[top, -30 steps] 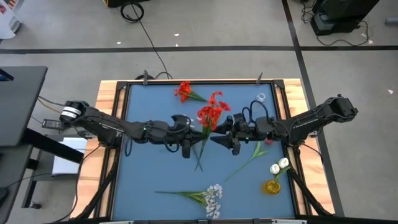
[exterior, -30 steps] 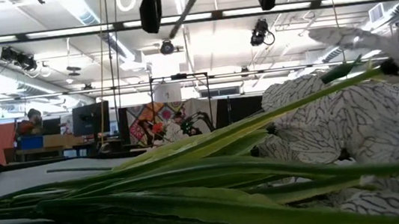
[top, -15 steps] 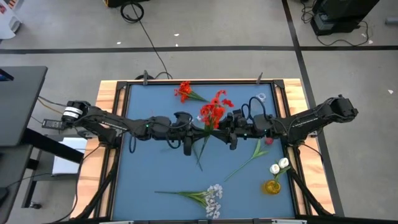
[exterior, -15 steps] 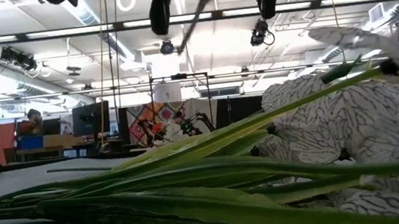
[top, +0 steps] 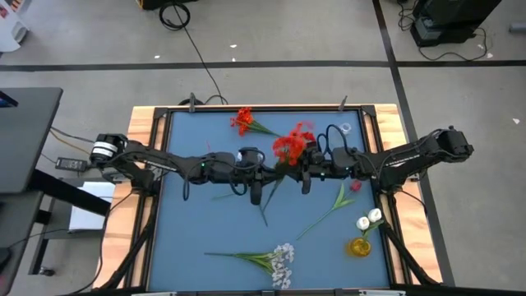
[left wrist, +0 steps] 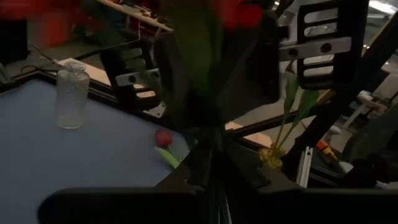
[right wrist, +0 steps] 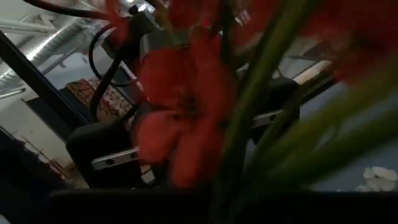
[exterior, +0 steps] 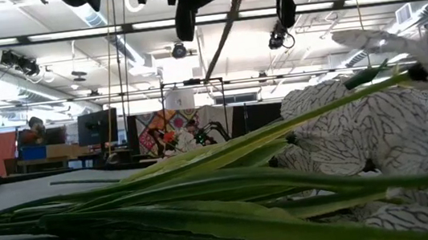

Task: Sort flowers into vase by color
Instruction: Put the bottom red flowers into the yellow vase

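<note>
A bunch of red flowers (top: 288, 146) on a green stem (top: 267, 205) hangs over the table's middle, held by both grippers. My left gripper (top: 265, 175) comes from the left and is shut on the stem. My right gripper (top: 299, 167) comes from the right and is shut just under the blooms (right wrist: 180, 118). Another red flower (top: 244, 121) lies at the far edge. A dark red bud (top: 355, 186), a white spray (top: 279, 261), a clear vase (top: 345, 129) and a yellow vase (top: 359, 245) with white buds (top: 370, 219) are on the table. My left gripper pinches the green stem (left wrist: 214, 171) below the blooms, level from the table's left. The stem runs slantwise, its lower end hanging free and clear of the table. My right gripper is shut on the stem (right wrist: 227, 177) close under the red blooms, level from the table's right. The blooms hide the place of contact. The bunch is lifted clear.
The clear vase (left wrist: 69, 96) stands at the far right and the yellow vase at the near right. The dark red bud's stem (top: 329, 207) lies between them. The white spray's long stems (exterior: 206, 193) lie along the near edge.
My right gripper has gone toward the table's left up to the stem and shut on it under the blooms. My left gripper has shifted a little toward the right with the bunch, which stays lifted and now hangs steeper.
</note>
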`<action>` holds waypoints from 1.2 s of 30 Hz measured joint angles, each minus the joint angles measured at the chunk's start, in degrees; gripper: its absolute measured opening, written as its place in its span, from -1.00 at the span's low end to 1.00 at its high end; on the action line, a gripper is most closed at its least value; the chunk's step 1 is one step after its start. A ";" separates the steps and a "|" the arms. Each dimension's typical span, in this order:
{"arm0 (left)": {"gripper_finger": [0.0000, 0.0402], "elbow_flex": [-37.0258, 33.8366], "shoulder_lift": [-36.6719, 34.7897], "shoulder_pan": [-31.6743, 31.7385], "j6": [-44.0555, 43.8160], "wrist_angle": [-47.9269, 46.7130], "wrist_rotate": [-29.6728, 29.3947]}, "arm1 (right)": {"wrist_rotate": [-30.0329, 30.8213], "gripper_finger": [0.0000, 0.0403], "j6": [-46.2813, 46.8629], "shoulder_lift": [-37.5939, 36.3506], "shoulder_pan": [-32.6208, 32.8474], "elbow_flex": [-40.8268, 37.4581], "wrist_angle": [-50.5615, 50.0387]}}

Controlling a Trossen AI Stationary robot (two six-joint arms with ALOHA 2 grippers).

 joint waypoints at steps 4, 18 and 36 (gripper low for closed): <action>-0.67 0.10 -0.07 0.29 -0.31 -1.00 0.40 | 1.24 -0.91 -0.40 -0.42 0.48 0.00 -2.25; -0.18 0.26 -0.37 -1.50 -4.69 -7.06 0.40 | 15.95 -0.91 -5.35 -13.31 14.11 9.00 -56.34; -0.29 0.20 -0.33 -10.07 -2.30 -4.26 -5.49 | 11.69 -0.92 9.56 -18.25 37.46 28.94 -86.04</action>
